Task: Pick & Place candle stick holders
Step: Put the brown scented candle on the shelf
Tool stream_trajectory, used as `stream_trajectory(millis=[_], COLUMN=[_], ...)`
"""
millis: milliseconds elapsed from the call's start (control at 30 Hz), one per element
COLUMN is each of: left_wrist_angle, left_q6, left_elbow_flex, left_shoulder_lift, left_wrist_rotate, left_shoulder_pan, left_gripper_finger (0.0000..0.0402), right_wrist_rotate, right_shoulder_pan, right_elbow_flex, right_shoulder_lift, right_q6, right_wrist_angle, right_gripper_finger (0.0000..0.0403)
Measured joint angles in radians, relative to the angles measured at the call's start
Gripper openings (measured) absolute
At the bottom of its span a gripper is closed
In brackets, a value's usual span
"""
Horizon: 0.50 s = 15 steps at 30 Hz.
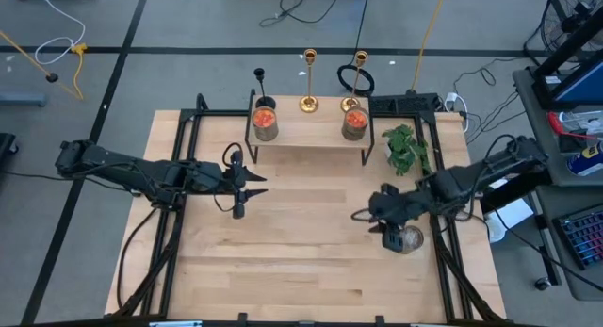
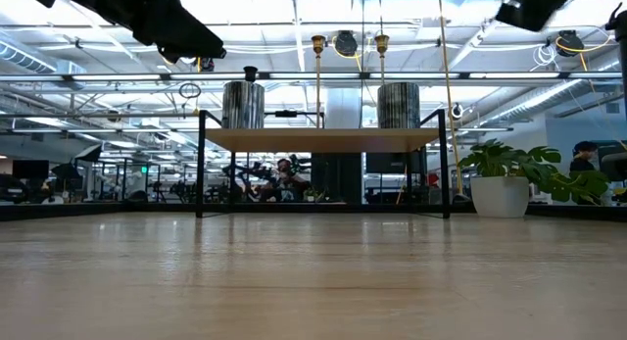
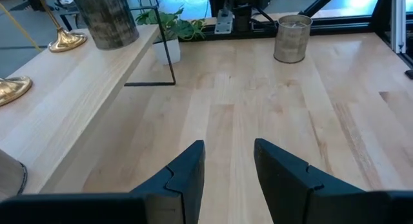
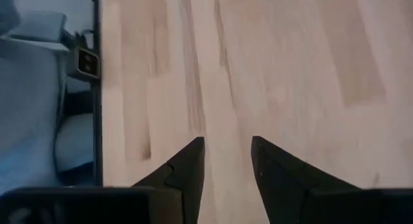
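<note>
Both grippers hang parted and empty — left gripper [image 1: 247, 181], right gripper [image 1: 363, 215] — with the three candle stick holders [image 1: 309, 105] beyond, on the shelf [image 1: 306, 134].

Raised shelf [image 1: 306, 141] stands at the rear middle of the surface [image 1: 301, 261]. On it: two jars [image 1: 265, 122] [image 1: 354, 123], one toward each end. Three candle stick holders [image 1: 309, 80] in a row behind the jars. Potted plant [image 1: 407, 148] just right of the shelf. Tin [image 1: 408, 239] near the surface's right edge.
</note>
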Motion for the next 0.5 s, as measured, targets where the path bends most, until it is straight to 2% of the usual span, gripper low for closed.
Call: stream_trajectory(millis=[133,367,500], left_wrist_angle=[0.0,0.014,0.062], left_q6=[0.002,0.044,0.125], left_elbow_flex=[0.0,0.0,0.0], left_shoulder_lift=[0.0,0.0,0.0], left_wrist_rotate=[0.0,-0.004,-0.028], left_shoulder_pan=[0.0,0.0,0.001], left_gripper_finger=[0.0143,0.0143,0.0143], right_wrist_rotate=[0.004,-0.167,-0.202], right_shoulder_pan=[0.05,0.103,0.148], right_elbow_flex=[-0.061,-0.169,-0.219], right_shoulder_lift=[0.0,0.0,0.0], right_q6=[0.235,0.696,0.953], right_wrist_angle=[-0.066,-0.121,-0.129], right_gripper_finger=[0.0142,0.0147,0.0136])
